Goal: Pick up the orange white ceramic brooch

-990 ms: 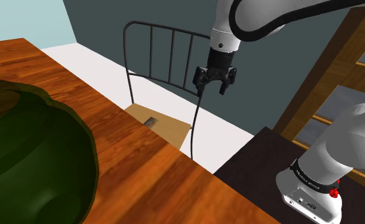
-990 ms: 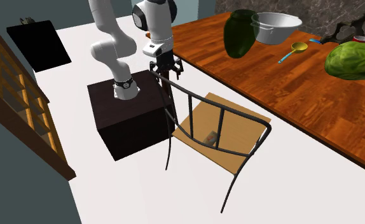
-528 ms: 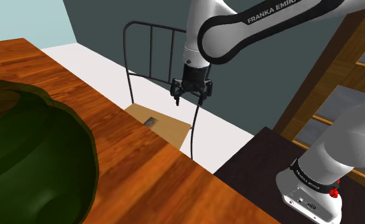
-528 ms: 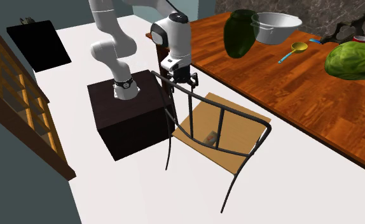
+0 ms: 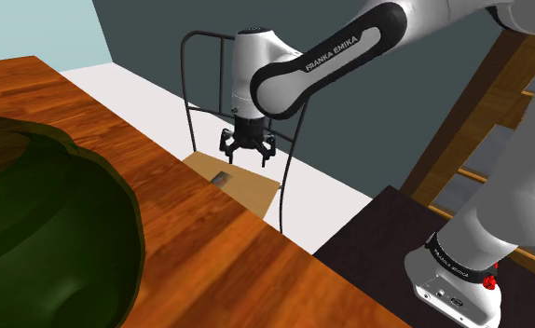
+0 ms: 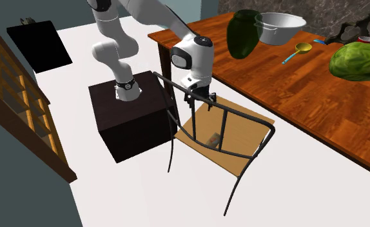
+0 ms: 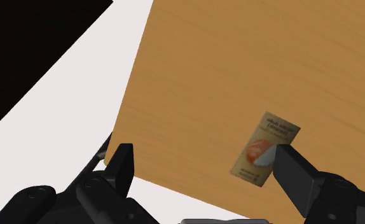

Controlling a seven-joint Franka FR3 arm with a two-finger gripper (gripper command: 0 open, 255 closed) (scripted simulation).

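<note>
The wrist view gives the closest look. The brooch (image 7: 267, 135) is a flat tan rectangle with a round orange-and-white patch. It lies on the smooth, light wooden chair seat (image 7: 238, 63), one corner tucked behind a black fingertip. The gripper (image 7: 201, 158) hangs over the seat, fingers spread wide apart.

In the shoulder view the brooch (image 5: 221, 177) is a small dark sliver on the seat. The gripper (image 5: 247, 154) is just above it, in front of the thin dark metal bars of the chair back (image 5: 219, 65).

The second exterior view adds a glossy reddish wooden table (image 6: 293, 84) right beside the chair.
</note>
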